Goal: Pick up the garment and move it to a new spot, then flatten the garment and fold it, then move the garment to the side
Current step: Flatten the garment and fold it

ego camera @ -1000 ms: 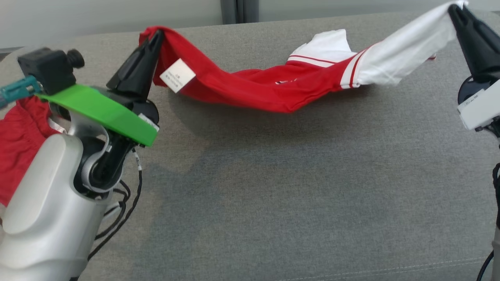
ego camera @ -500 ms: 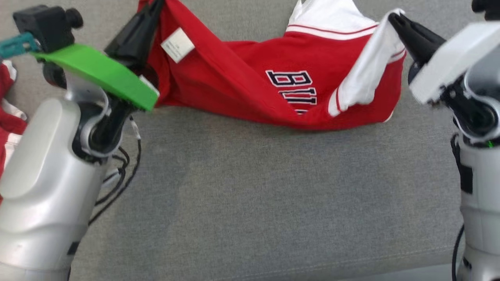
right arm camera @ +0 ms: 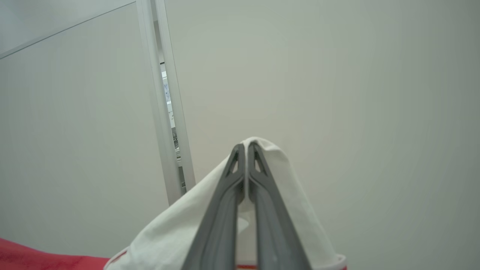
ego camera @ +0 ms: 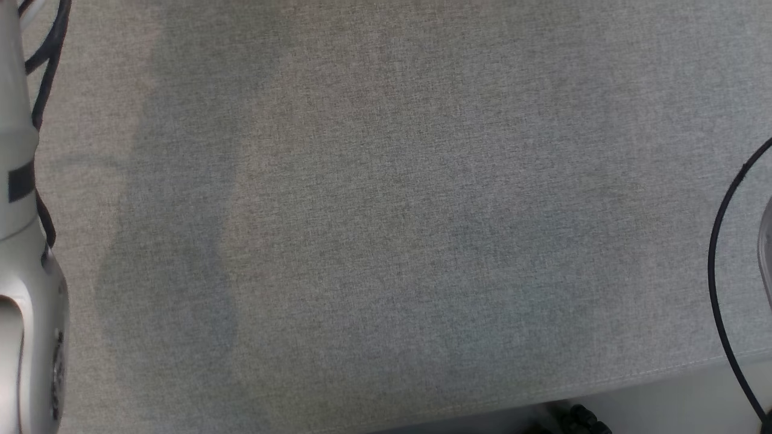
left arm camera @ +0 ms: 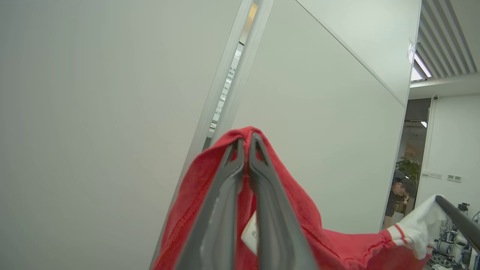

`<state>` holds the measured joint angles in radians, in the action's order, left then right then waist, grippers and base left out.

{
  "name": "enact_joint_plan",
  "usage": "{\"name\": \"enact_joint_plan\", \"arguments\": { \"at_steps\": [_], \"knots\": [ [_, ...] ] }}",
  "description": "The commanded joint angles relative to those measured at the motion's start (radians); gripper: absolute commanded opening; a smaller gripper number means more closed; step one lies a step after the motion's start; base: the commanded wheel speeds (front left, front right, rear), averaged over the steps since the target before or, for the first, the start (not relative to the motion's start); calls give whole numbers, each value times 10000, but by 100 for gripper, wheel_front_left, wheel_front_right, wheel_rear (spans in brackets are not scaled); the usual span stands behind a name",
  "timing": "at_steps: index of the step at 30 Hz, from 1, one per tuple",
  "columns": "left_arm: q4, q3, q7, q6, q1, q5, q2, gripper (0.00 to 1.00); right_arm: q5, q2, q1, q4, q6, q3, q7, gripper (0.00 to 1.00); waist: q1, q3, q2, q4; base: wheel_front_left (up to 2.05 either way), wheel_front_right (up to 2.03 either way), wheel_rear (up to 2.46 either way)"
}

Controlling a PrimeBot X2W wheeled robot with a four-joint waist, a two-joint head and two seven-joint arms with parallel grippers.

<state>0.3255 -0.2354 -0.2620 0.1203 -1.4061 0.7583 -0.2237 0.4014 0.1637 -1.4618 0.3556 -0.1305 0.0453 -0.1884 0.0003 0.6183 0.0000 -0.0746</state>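
The garment [left arm camera: 300, 210] is a red shirt with white sleeves and a small white label. In the left wrist view my left gripper [left arm camera: 247, 140] is shut on a red edge of it, the cloth draped over both fingers. The right gripper's dark finger [left arm camera: 457, 221] shows at the lower right of that view, holding a white sleeve with red stripes. In the right wrist view my right gripper [right arm camera: 246, 146] is shut on that white sleeve of the garment [right arm camera: 172, 232], with red cloth at the bottom left. Both grippers point up at pale walls.
The head view looks down on grey fabric surface [ego camera: 386, 217], its front edge at the bottom right. My pale left arm [ego camera: 24, 301] with black cables stands at the left edge, a black cable [ego camera: 724, 271] at the right. A person [left arm camera: 397, 198] stands in a far doorway.
The head view has swung down, so the garment and both grippers have left it. Before that the garment rose and the right gripper came inward with its white sleeve.
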Motion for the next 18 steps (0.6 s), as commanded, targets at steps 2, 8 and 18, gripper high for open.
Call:
{"name": "enact_joint_plan", "arguments": {
  "at_steps": [2,8,18],
  "knots": [
    [-114,156,-7,86,986,-197,67,0,207,269,659,418,-4,-198,-235,0,-3,153,0,108,0,0,0],
    [308,-266,-16,112,3705,-37,134,0,1006,780,3069,1430,-4,-1181,432,0,-3,-363,0,199,0,0,0],
    [1655,-1352,-20,114,7145,167,-198,0,2413,1486,7538,354,-4,-1248,3468,0,-3,-1990,0,173,0,0,0]
  ]
}}
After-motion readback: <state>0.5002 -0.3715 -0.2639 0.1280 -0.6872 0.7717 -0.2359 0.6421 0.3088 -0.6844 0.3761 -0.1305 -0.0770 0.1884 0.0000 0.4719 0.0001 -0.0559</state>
